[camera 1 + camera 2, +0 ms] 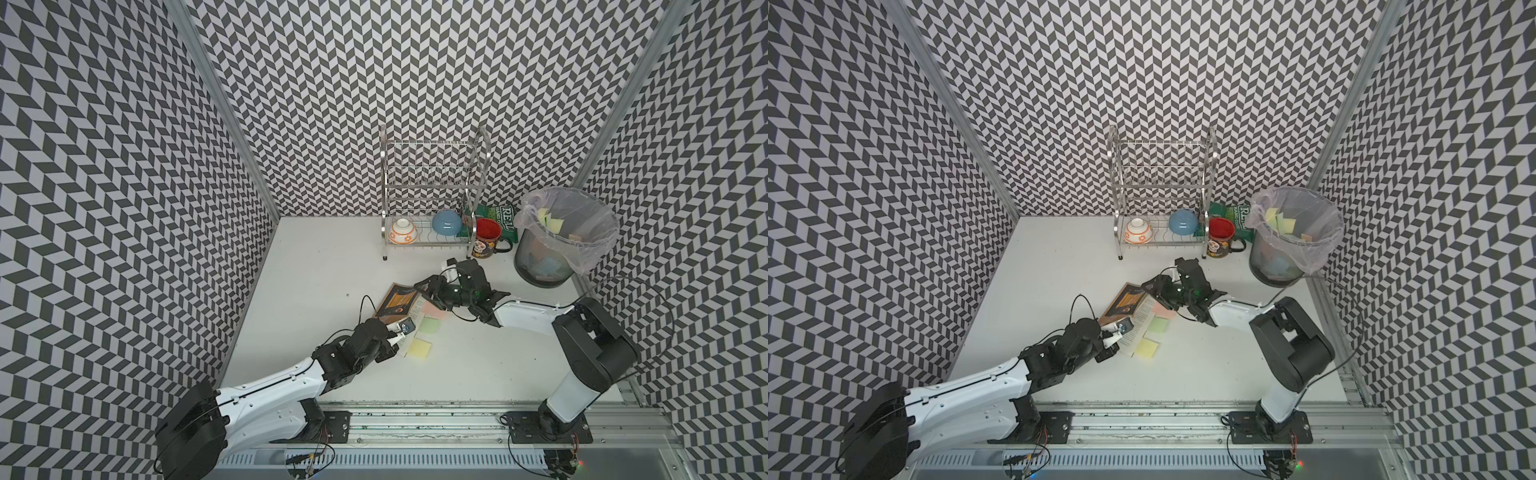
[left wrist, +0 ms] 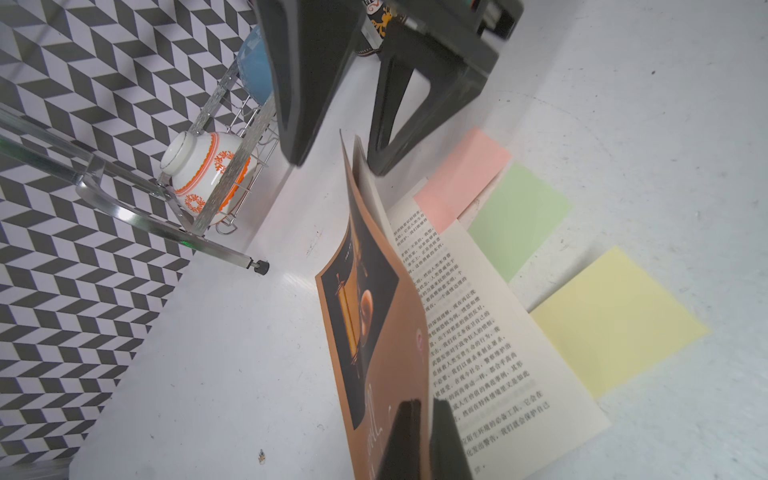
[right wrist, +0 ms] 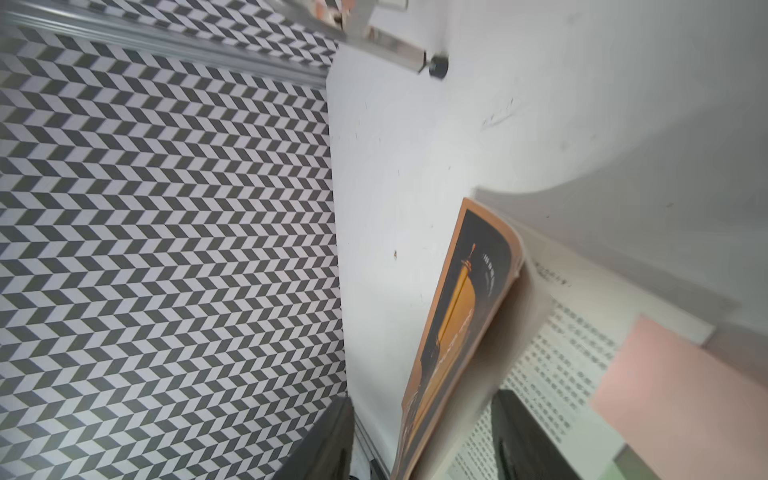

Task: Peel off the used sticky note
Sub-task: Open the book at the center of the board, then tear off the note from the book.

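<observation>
Left end effector [image 2: 428, 432] is clamped shut on the near edge of the raised front part of a book [image 1: 397, 301], its two black fingers pinching the orange-and-black cover together with the leaves behind it. That cover stands up steeply from the white surface [image 1: 316, 266], while the rest of the book lies flat to its right, showing a page of printed text [image 2: 478, 340].

Three sticky notes sit along the right-hand edge of that open page and reach out over the surface. The pink sticky note [image 1: 434, 309] is the farthest, overlapping the page's far right corner. The green sticky note [image 1: 430, 325] lies just nearer, and the yellow sticky note [image 1: 419, 348] is the nearest. All three lie flat, and nothing shows which one has been used.

Right end effector [image 1: 423, 291] hangs over the far end of the book with its jaws standing wide apart, one finger on each side of the upright cover's far corner and neither visibly pressing it. It holds nothing.

Farther back stands a wire dish rack [image 1: 384, 187] holding a white-and-orange bowl [image 1: 404, 231] and a blue bowl [image 1: 446, 222]. A red mug [image 1: 488, 239] stands just right of it, and at far right a lined waste bin [image 1: 540, 266] holds some discarded notes.
</observation>
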`<state>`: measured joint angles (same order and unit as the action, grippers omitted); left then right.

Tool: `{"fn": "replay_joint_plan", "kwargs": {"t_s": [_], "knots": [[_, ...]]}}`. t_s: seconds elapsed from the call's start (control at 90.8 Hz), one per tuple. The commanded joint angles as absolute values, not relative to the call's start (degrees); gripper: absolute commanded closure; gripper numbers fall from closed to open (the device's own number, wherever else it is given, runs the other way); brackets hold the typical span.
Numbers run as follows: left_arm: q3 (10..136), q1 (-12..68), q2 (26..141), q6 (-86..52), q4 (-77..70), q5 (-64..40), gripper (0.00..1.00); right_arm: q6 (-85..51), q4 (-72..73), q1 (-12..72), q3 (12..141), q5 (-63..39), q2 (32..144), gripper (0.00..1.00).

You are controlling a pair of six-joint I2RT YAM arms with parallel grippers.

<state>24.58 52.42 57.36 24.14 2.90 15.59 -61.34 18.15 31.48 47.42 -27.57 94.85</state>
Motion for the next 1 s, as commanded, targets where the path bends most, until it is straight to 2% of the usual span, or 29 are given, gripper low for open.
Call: {"fn": "replay_joint_plan", "kwargs": {"t_s": [0.0,0.253,0.738,0.848,0.991], "knots": [[26.29,51.28,57.3,22.03,4.05,13.28,1.0,-56.21,17.77,28.04,43.89,-29.9,89.6,0.42],[25.34,49.44,55.61,21.45,3.47,12.75,1.0,-52.63,18.12,25.19,35.44,-30.88,86.61,0.42],[25.24,49.25,56.78,21.8,5.01,7.88,1.0,-55.79,28.28,26.56,30.8,-30.68,95.54,0.47],[25.14,49.19,56.77,21.88,5.02,7.55,1.0,-56.33,29.5,27.32,32.75,-31.24,98.21,0.52],[25.05,49.17,56.95,21.97,5.01,7.44,1.0,-56.25,30.59,27.38,35.09,-31.74,100.01,0.7]]}}
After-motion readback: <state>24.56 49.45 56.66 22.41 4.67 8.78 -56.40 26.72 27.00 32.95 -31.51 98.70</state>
